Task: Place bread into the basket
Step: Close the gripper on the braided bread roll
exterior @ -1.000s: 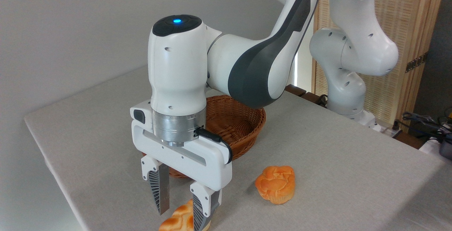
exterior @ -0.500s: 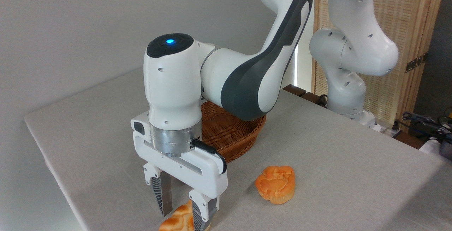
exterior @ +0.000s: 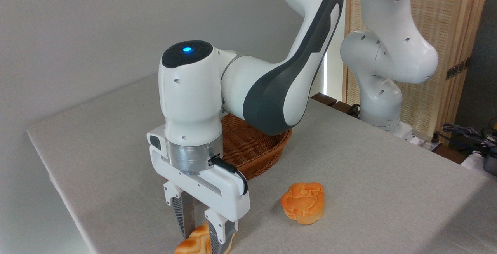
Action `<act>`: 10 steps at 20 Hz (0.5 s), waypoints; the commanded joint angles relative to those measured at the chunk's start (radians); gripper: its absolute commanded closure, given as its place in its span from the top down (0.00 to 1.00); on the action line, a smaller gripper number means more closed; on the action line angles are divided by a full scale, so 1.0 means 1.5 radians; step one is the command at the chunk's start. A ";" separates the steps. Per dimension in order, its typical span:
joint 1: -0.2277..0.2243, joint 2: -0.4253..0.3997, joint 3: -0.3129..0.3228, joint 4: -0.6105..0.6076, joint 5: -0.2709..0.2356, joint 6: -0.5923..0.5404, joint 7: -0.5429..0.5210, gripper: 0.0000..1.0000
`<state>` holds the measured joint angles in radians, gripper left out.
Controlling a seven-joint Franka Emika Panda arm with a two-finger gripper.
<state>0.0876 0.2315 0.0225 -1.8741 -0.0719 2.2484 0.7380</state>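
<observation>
The bread [exterior: 191, 246], a golden braided loaf, lies at the table's front edge, cut off by the bottom of the picture. My gripper [exterior: 202, 243] points straight down over it. Its two fingers [exterior: 182, 215] straddle the loaf and are just starting to close, so the gripper is not yet shut on the bread, which still rests on the table. The brown wicker basket [exterior: 256, 149] stands just behind the gripper, partly hidden by the wrist and forearm. What shows of its inside holds nothing.
A round orange muffin-like bun [exterior: 303, 202] sits to the right of the gripper. The table's left edge [exterior: 58, 192] runs close by the gripper. The arm's base [exterior: 382, 102] stands at the back right, with cables beyond.
The gripper came down a little and its fingers began to close around the loaf. The bun and the basket have not moved.
</observation>
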 commanded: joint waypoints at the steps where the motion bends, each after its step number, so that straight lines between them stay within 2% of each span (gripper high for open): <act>1: 0.000 0.005 -0.004 -0.004 -0.002 -0.002 0.006 0.28; 5: 0.000 -0.002 -0.004 0.005 -0.005 -0.015 0.002 0.29; 8: 0.001 -0.013 0.002 0.051 -0.012 -0.091 0.004 0.29; 10: 0.001 -0.037 0.004 0.056 -0.013 -0.114 0.004 0.29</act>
<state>0.0888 0.2237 0.0223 -1.8235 -0.0749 2.1579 0.7382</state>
